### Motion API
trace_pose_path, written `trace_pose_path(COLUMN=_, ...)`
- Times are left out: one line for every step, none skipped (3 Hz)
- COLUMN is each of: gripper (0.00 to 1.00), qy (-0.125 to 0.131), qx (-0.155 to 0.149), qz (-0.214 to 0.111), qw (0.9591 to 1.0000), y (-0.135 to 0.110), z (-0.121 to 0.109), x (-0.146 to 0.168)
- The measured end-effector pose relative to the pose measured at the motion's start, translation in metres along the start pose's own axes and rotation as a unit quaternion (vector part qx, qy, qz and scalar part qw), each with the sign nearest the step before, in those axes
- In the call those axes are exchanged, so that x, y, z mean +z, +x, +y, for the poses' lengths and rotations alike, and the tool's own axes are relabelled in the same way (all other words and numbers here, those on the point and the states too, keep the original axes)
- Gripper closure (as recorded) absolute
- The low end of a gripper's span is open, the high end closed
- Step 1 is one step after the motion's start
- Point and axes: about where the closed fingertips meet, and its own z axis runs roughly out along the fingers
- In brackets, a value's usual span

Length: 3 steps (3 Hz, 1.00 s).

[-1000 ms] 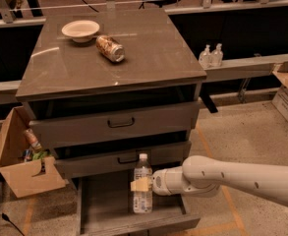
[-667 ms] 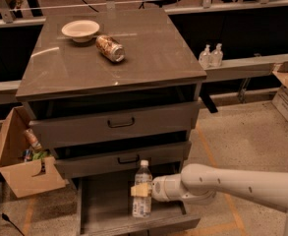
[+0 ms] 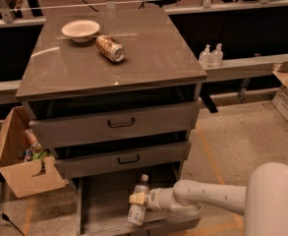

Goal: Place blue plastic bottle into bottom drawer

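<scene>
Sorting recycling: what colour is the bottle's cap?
White cap, camera view; gripper holds the bottle at the bottom drawer.

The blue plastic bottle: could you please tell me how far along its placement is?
Done: the bottom drawer is open. In hand: the end effector grips the blue plastic bottle, slightly tilted, low over it. Left: set it down, release, withdraw.
</scene>
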Motion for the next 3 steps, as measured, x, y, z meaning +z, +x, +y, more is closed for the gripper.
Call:
trace_pose_path(gripper=1.0, qy=0.002, qx=0.065, qz=0.022, qw=0.9977, y=0.027, z=-0.047, x=0.056)
trace_pose_path(gripper=1.0, qy=0.001, qx=0.089, qz=0.023, qw=0.9958, y=0.033, z=-0.063, x=0.079)
trace_pose_path(gripper=1.0, qy=0.001, qx=0.089, qz=0.023, qw=0.9958, y=0.033, z=-0.063, x=0.079)
